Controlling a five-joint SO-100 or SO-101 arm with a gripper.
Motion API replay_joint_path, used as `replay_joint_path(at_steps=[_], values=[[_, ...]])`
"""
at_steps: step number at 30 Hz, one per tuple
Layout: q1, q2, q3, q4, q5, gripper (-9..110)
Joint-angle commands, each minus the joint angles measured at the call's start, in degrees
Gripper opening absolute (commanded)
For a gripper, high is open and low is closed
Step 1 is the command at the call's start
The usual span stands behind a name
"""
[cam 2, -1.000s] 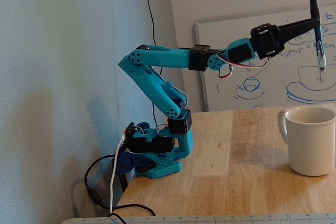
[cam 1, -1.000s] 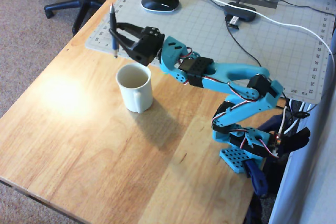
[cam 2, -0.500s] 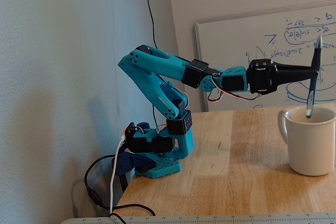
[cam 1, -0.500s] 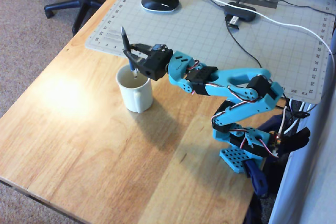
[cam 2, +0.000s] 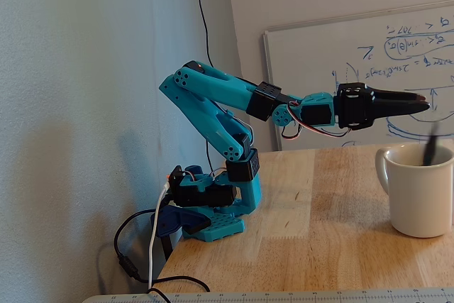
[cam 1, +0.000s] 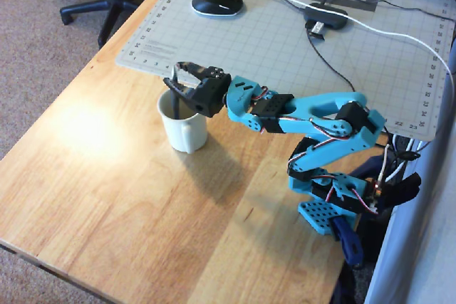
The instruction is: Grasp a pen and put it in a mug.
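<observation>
On a pale wooden bench point(cam 1: 107, 176), a plain cream-white ceramic mug point(cam 1: 183, 124) with one loop handle stands upright near the middle; a turquoise and black jointed robot arm point(cam 1: 306, 115) reaches out over it from its base at the bench edge. At the mug, the slim dark pen point(cam 1: 175, 102) appears to stand inside, leaning on the rim with its upper end poking above the lip; the fixed side view shows it as a blurred dark stroke point(cam 2: 430, 148) rising out of the mug point(cam 2: 420, 191). Above the rim hovers the black gripper point(cam 1: 176, 75); from overhead its two fingers stand apart and seem to hold nothing, the pen lying just below them; from the side the gripper point(cam 2: 424, 106) looks like one dark wedge, so how wide it gapes cannot be told there. Judging by this, the main work looks done, the pen resting in the mug; what seems left is lifting the arm clear. Farther back lie a grey cutting mat point(cam 1: 285, 40) and a black computer mouse point(cam 1: 216, 1).
</observation>
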Motion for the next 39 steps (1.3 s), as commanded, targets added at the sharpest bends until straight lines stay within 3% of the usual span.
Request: replay_joint_path(at_steps=[1, 6, 11, 18, 31, 35, 39], values=[[-2.1, 4.2, -5.4, -1.1, -0.4, 24], [-3.2, 5.1, -7.4, 0.9, -1.3, 20], [-3.2, 9.7, -10.2, 9.9, -9.4, 12], [-3.2, 17.1, -12.2, 24.6, -29.2, 8], [-1.1, 31.3, -11.2, 57.5, -77.2, 8], [-0.1, 35.9, -11.2, 73.4, -84.7, 8], [-0.2, 40.1, -11.2, 87.5, -86.0, 8]])
